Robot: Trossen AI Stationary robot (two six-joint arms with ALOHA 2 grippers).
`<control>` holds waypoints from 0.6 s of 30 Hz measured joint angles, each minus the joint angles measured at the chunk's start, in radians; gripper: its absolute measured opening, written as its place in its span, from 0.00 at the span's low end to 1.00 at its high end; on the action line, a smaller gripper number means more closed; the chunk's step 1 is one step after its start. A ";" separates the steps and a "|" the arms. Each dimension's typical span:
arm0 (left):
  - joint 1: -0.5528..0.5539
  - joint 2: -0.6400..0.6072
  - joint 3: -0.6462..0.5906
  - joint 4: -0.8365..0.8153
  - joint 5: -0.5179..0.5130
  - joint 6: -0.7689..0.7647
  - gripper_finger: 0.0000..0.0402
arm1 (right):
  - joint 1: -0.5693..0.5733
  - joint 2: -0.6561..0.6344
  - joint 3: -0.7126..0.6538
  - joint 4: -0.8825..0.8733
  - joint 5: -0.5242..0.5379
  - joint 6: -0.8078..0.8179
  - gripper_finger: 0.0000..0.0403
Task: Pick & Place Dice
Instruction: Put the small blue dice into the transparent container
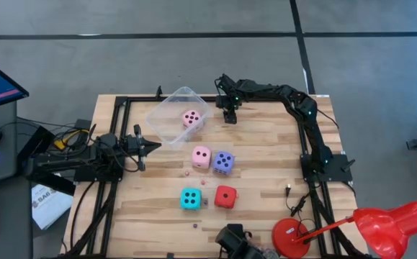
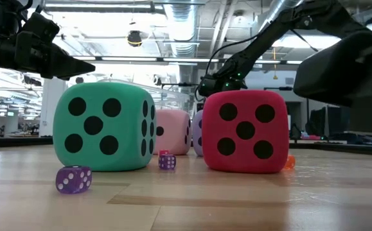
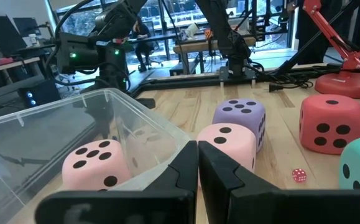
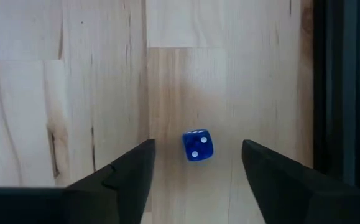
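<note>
A clear plastic tub (image 1: 172,115) stands at the far middle of the table with a pale pink die (image 1: 191,118) lying in it. On the bare wood rest another pink die (image 1: 202,156), a violet-blue die (image 1: 223,162), a cyan die (image 1: 190,198) and a red die (image 1: 225,196). My right gripper (image 1: 229,117) points steeply down near the far edge, right of the tub. It is open, with a fingertip (image 4: 143,155) on either side of a tiny blue die (image 4: 197,145) that lies on the wood, touching neither. My left gripper (image 3: 198,149) is shut and level at the table's left.
Tiny dice lie among the big ones: two purple (image 2: 74,179) (image 2: 167,161), one orange (image 2: 290,162), two red (image 3: 299,175). A black frame rail (image 4: 338,93) runs close beside the right gripper. A red desk lamp (image 1: 392,221) stands at the near right corner.
</note>
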 joint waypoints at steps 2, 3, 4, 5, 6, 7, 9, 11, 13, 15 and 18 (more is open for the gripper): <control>0.000 0.000 0.000 0.000 0.000 0.000 0.01 | 0.000 0.000 0.000 0.000 0.000 0.000 0.52; 0.000 0.000 0.000 0.000 0.000 0.000 0.01 | 0.000 0.000 0.000 -0.001 0.000 0.000 0.49; 0.000 0.000 0.000 0.000 0.000 0.000 0.01 | 0.000 0.000 0.000 -0.001 0.000 0.000 0.46; 0.000 0.000 0.000 0.000 0.000 0.000 0.01 | 0.000 0.000 0.000 -0.001 0.000 0.000 0.43; 0.000 0.000 0.000 0.000 0.000 0.000 0.01 | 0.000 0.000 0.000 -0.001 0.000 0.000 0.41; 0.000 0.000 0.000 0.000 0.000 0.000 0.01 | 0.000 0.000 0.000 -0.001 0.000 0.000 0.38; 0.000 0.000 0.000 0.000 0.000 0.000 0.01 | 0.000 0.000 0.000 -0.002 0.000 0.000 0.34; 0.000 0.000 0.000 0.000 0.000 0.000 0.01 | 0.000 0.000 0.000 -0.003 0.000 0.000 0.30; 0.000 0.000 0.000 0.000 0.000 0.000 0.01 | 0.000 0.000 0.000 -0.006 0.000 0.000 0.26; 0.000 0.000 0.000 0.000 0.000 0.000 0.01 | 0.000 0.000 0.000 -0.014 -0.001 0.000 0.24; 0.000 0.000 0.000 0.000 0.000 0.000 0.01 | 0.000 0.000 0.000 -0.028 -0.001 0.001 0.20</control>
